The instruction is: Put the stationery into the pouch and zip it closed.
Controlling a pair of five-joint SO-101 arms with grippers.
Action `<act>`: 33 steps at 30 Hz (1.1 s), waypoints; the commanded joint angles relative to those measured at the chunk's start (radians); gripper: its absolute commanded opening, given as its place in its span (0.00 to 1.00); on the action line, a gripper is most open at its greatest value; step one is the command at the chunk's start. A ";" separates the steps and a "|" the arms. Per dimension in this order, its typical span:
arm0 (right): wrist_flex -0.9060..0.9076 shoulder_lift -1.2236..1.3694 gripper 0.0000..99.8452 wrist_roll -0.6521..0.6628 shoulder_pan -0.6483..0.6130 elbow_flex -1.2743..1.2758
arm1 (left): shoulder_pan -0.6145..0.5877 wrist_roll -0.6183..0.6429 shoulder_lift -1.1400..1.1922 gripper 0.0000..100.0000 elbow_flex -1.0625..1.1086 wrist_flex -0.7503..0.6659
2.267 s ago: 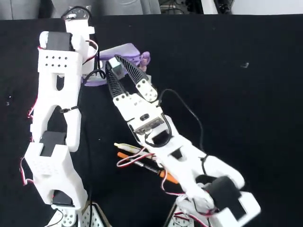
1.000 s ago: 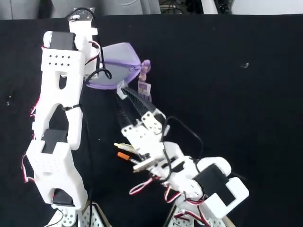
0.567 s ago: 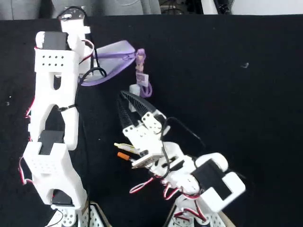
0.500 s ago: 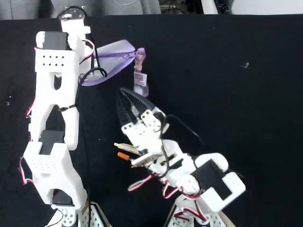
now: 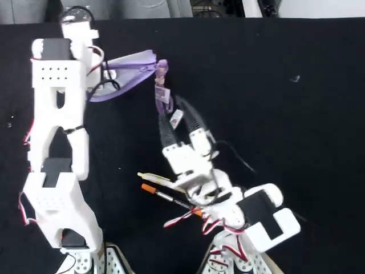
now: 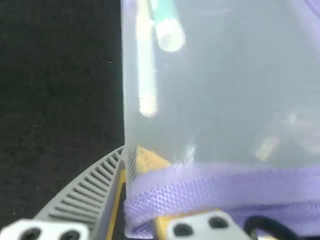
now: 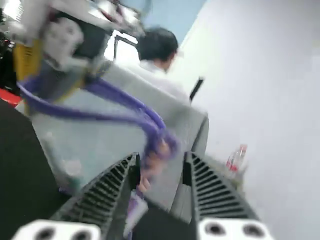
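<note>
High view: left gripper (image 5: 102, 79) clamps pouch (image 5: 130, 59); right gripper (image 5: 173, 108) (spread) flanks tag (image 5: 162, 95).

Glossy clear plastic pouch (image 6: 225, 100), woven cloth edging (image 6: 225, 182), matt table (image 5: 296, 142)

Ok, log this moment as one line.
left jaws: shut on pouch | right jaws: open around zip pull | pens: on table

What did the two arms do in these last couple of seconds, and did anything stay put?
The right gripper drew back from the pouch, then came forward again and now stands open around the dangling zipper pull. The left gripper, shut on the pouch throughout, held it at about the same height and swung it a little toward the robot's left. The pens on the table stayed where they were.
</note>
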 commanded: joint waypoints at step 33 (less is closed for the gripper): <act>2.231 0.120 0.26 -0.910 -0.017 -1.132 | -0.194 0.002 0.100 0.03 -0.070 -0.038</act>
